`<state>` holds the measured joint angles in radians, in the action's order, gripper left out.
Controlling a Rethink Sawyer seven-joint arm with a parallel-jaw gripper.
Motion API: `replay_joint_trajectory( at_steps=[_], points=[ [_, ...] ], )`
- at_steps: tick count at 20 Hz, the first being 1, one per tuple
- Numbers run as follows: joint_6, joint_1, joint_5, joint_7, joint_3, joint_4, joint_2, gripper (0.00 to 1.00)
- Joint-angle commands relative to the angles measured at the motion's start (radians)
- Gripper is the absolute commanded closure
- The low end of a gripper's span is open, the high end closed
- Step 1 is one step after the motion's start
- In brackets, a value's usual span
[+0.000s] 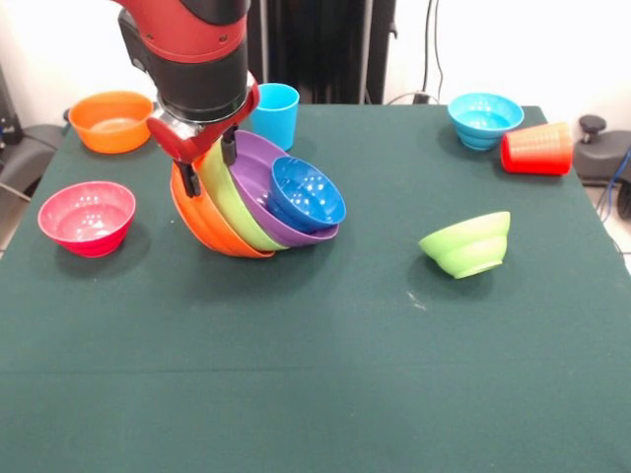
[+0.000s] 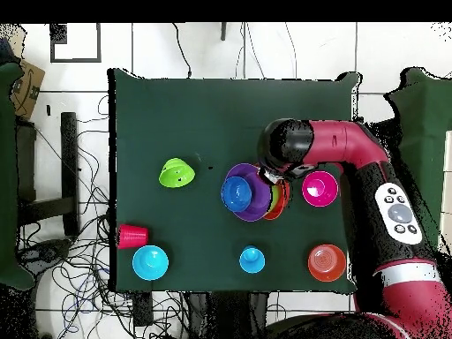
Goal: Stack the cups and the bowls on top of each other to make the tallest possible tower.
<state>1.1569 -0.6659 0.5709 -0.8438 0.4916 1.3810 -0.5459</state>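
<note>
The tower is a nest of a large orange bowl (image 1: 215, 233), a lime green bowl (image 1: 229, 202), a purple bowl (image 1: 256, 182) and a small dark blue bowl (image 1: 306, 193). It is tipped steeply, with its openings facing right and toward the camera. My gripper (image 1: 208, 164) is open at its upper rim, one finger outside the orange bowl and one inside. In the overhead view the tower (image 2: 250, 192) sits beside my gripper (image 2: 275, 181). The light blue cup (image 1: 275, 113) stands upright behind. The red cup (image 1: 537, 150) lies on its side at far right.
A small orange bowl (image 1: 111, 120) sits far left and a magenta-red bowl (image 1: 87, 217) left of the tower. A light blue bowl (image 1: 484, 119) sits far right. A small lime green bowl (image 1: 466, 244) lies tilted at right of centre.
</note>
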Motion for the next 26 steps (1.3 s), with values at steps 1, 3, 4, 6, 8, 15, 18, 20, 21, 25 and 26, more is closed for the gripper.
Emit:
replay_joint_trajectory(
  at_steps=[1,3,4,6,8,15,18,20,21,25,26],
  points=[
    [-0.011,0.013,0.045,-0.017,-0.038,-0.003,0.011,0.00],
    [-0.014,0.009,0.042,-0.017,-0.037,0.003,0.008,0.00],
    [-0.016,0.008,0.040,-0.018,-0.036,0.005,0.007,0.00],
    [-0.012,0.007,0.037,-0.017,-0.035,0.002,0.009,0.00],
    [-0.006,0.006,0.035,-0.015,-0.035,-0.003,0.011,0.00],
    [0.008,0.005,0.032,-0.009,-0.032,-0.012,0.015,0.00],
    [0.010,0.008,0.032,-0.009,-0.032,-0.015,0.016,0.00],
    [0.011,0.008,0.032,-0.008,-0.031,-0.017,0.017,0.00],
    [0.014,0.007,0.033,-0.005,-0.031,-0.017,0.015,0.00],
    [0.024,0.001,0.039,0.021,-0.030,-0.015,0.007,0.00],
    [0.025,0.000,0.039,0.025,-0.029,-0.016,0.007,0.00]
  ],
)
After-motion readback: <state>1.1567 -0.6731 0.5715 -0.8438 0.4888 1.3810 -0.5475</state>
